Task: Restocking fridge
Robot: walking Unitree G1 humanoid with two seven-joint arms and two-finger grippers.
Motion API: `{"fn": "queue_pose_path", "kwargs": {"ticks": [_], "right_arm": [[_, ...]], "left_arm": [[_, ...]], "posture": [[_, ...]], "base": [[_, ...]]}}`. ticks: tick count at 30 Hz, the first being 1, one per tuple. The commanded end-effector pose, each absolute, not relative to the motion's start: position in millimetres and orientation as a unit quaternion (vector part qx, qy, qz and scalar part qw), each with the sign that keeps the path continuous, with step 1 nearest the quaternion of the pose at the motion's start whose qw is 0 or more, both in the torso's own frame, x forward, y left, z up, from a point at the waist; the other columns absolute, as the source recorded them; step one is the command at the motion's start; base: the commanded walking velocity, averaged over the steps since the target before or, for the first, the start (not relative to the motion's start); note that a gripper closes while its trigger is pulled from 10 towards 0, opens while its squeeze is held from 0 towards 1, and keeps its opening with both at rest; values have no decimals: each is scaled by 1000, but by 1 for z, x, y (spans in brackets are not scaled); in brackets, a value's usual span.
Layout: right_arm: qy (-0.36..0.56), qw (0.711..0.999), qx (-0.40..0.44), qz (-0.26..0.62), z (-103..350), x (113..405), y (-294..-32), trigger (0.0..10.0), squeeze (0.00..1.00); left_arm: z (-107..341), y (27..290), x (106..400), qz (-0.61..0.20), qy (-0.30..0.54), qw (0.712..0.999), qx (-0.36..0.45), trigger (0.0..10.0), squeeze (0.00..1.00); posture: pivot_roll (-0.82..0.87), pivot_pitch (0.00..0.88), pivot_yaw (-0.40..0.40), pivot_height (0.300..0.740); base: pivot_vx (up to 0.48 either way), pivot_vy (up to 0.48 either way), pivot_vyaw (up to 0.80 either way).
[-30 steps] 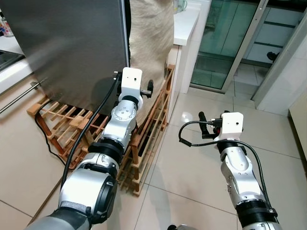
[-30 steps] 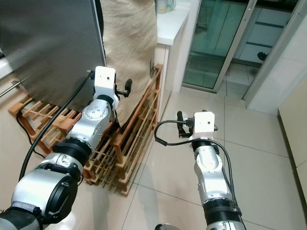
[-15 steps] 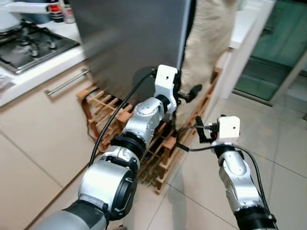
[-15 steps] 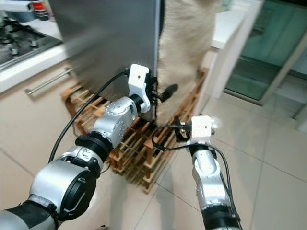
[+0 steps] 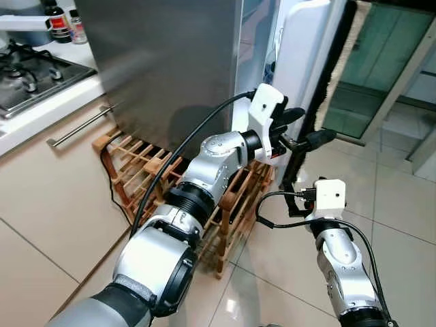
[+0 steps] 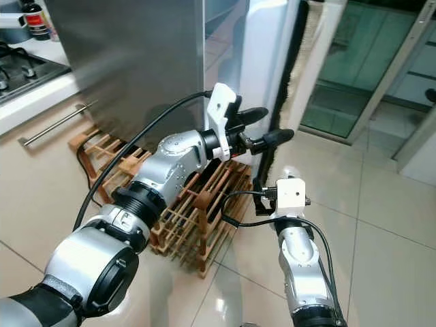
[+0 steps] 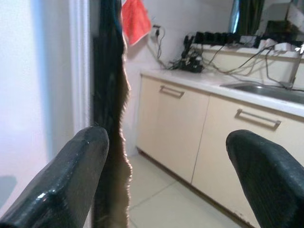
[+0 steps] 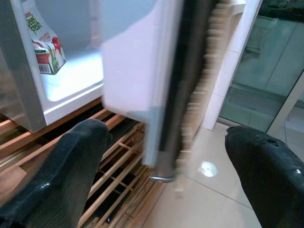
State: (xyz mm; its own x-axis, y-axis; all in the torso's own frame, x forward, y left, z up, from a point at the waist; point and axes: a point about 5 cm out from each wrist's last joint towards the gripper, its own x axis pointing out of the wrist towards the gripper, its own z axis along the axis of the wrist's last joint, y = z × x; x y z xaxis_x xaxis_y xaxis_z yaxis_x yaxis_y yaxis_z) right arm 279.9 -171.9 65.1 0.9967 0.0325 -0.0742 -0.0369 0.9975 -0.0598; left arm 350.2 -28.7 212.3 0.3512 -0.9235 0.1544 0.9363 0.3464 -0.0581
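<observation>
The steel-sided fridge stands with its door swung open, white inner face toward me and a fringed cloth hanging on its outer side. My left gripper is open at the door's free edge, one finger close beside that edge. Lower down, my right gripper is open in front of the door's bottom corner. In the right wrist view a red and green carton stands on a white shelf inside the fridge.
A wooden slatted rack lies on the tiled floor under and beside the fridge. A counter with a gas hob and a drawer handle is at left. Glass sliding doors are at right; cabinets stand beyond the door.
The fridge door has swung open, now showing its white inner face. My left gripper has moved right with the door's edge. The camera has also turned.
</observation>
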Motion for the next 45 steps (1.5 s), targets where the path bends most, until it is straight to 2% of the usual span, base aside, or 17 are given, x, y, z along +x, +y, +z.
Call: {"fn": "queue_pose_path", "kwargs": {"ticks": [1,2,3,5,6,7,9,11,15,16,18,22,24,25,33,40,45], "right_arm": [[28,999,-29,15,72,282,-171,10000,0],[28,999,-29,15,72,282,-171,10000,0],[30,999,-27,15,72,283,-171,10000,0],[31,999,-27,15,72,284,-171,10000,0],[28,999,-27,19,74,288,-170,10000,0],[28,999,-27,19,74,288,-170,10000,0],[23,999,-31,24,78,295,-170,10000,0],[22,999,-32,25,79,297,-171,10000,0],[7,998,-41,38,91,312,-167,10000,0],[7,998,-41,38,91,312,-167,10000,0],[3,998,-39,58,94,318,-157,10000,0],[5,997,-30,77,93,320,-145,10000,0],[8,996,-14,87,93,320,-139,10000,0],[14,995,27,98,93,323,-128,10000,0],[1,991,60,116,105,331,-107,10000,0],[9,988,106,112,107,335,-112,10000,0],[7,987,105,123,111,339,-112,10000,0]], "left_arm": [[191,-60,319,-587,-35,797,-135,10000,0],[191,-60,319,-587,-35,797,-135,10000,0],[178,-25,328,-546,-30,829,-119,10000,0],[174,-14,331,-533,-29,838,-115,10000,0],[166,33,340,-467,-32,876,-113,10000,0],[166,33,340,-467,-32,876,-113,10000,0],[165,80,346,-378,-45,918,-112,10000,0],[165,91,348,-352,-49,928,-108,10000,0],[157,150,338,-180,-69,976,-101,10000,0],[157,150,338,-180,-69,976,-101,10000,0],[139,165,323,-88,-48,991,-86,10000,0],[129,159,322,-44,-25,995,-88,10000,0],[127,153,322,-45,-18,995,-82,10000,0],[124,145,325,-44,-3,997,-64,10000,0],[125,143,332,-34,5,999,-36,10000,0],[125,136,338,-4,8,1000,-8,10000,0],[123,147,339,36,21,999,11,10000,0]], "posture": [[-135,0,12,740],[-135,0,12,740],[-123,0,9,740],[-123,0,9,740],[-91,0,-2,740],[-91,0,-2,740],[-69,0,-11,740],[-62,0,-15,740],[-23,0,-36,740],[-23,0,-36,740],[0,0,-53,740],[5,0,-65,740],[1,0,-64,740],[-18,0,-55,740],[-66,0,-40,740],[-70,0,-45,740],[-68,0,-44,740]], "base": [[0,0,0],[0,0,0],[0,0,0],[0,0,0],[0,0,0],[0,0,0],[0,0,0],[0,0,0],[0,0,277],[0,0,619],[0,0,594],[0,0,572],[0,0,531],[0,0,475],[0,0,474],[0,0,463],[399,0,449]]}}
